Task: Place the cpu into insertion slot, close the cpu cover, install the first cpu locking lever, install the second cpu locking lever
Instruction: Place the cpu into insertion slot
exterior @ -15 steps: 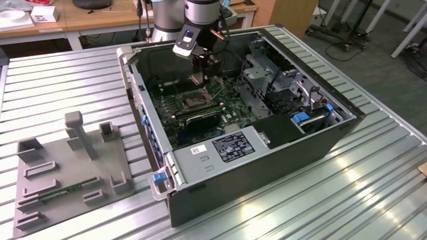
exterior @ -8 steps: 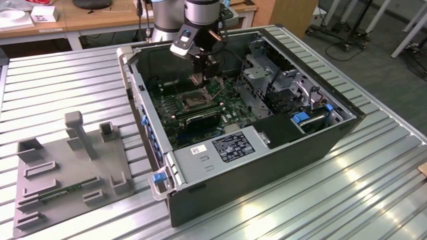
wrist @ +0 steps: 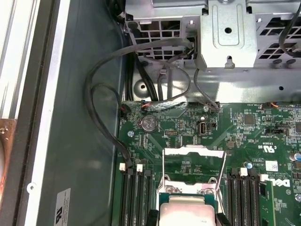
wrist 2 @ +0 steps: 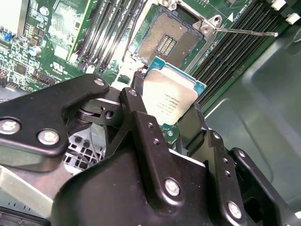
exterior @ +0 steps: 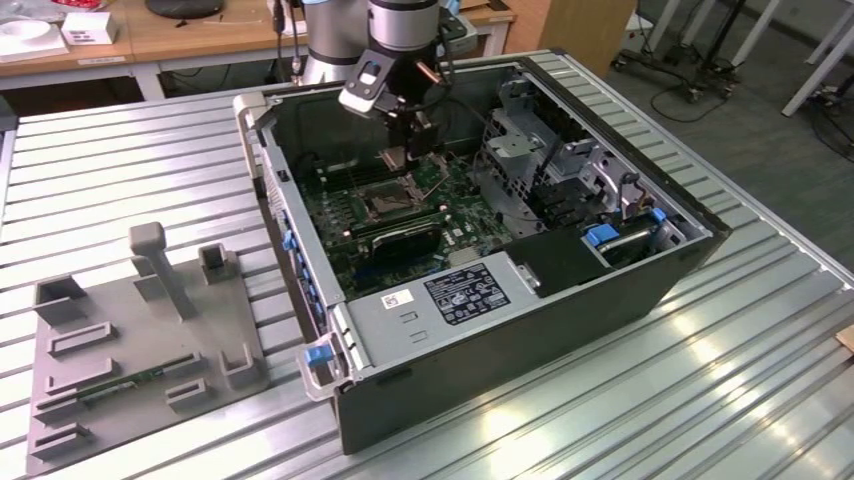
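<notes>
gripper (exterior: pixel 399 158) is seen closed on the cpu (wrist 2: pixel 170 92), which is pinched by two opposite edges between the black fingers (wrist 2: pixel 141 117) and hangs clear of the board, not yet seated

in the exterior view the arm is placed in the upper middle of the frame, inside the open computer case (exterior: pixel 561 300), with the insertion slot (exterior: pixel 380 203) lying just below and to the left of the fingertips, near the centre of the picture

the cpu is judged to be light, thin and stiff, with a smooth metal face that could slip if gripped loosely; its underside and the fine contacts of the slot are taken to be fragile, so hold is best kept on the bare edges, as is done here, and the chip kept level

the second wrist view gives what the exterior view cannot: the pale face of the chip with its green border, the bare contact field of the insertion slot (wrist 2: pixel 164 40) just beyond it, and a thin locking lever (wrist 2: pixel 244 32) swung out to one side over the memory slots (wrist 2: pixel 235 52)

in the first wrist view the cpu cover (wrist: pixel 193 150) is shown raised on its hinge beyond the chip (wrist: pixel 188 212), the green motherboard (wrist: pixel 244 132) being visible through its open middle; black cables (wrist: pixel 101 94) and a metal drive cage (wrist: pixel 225 37) are also shown there, while the slot itself is hidden beneath the chip
</notes>
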Robot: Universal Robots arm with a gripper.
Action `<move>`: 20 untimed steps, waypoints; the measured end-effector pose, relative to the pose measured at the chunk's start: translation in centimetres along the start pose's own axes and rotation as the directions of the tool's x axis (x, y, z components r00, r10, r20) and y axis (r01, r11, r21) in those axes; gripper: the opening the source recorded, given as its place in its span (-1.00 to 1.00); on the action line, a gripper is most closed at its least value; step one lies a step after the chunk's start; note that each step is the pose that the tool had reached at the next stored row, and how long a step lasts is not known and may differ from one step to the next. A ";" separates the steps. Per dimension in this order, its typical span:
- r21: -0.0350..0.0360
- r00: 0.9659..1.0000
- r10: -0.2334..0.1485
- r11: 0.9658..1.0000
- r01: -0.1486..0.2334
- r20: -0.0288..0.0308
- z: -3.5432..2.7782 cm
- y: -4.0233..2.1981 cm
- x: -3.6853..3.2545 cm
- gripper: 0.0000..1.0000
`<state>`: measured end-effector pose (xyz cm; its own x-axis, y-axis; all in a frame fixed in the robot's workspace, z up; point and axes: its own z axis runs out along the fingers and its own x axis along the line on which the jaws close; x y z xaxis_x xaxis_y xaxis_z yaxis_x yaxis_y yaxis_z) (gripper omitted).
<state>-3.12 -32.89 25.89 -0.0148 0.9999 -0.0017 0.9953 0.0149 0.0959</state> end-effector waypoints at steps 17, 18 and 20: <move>0.003 1.000 0.000 1.000 0.000 0.000 0.18 0.00 -0.01 0.08; 0.003 1.000 0.000 1.000 0.000 0.000 0.18 0.00 -0.01 0.08; 0.004 1.000 0.000 1.000 0.000 0.000 0.18 0.00 0.00 0.08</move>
<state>-3.11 -32.89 25.71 -0.0147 0.9999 -0.0019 0.9956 0.0148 0.0921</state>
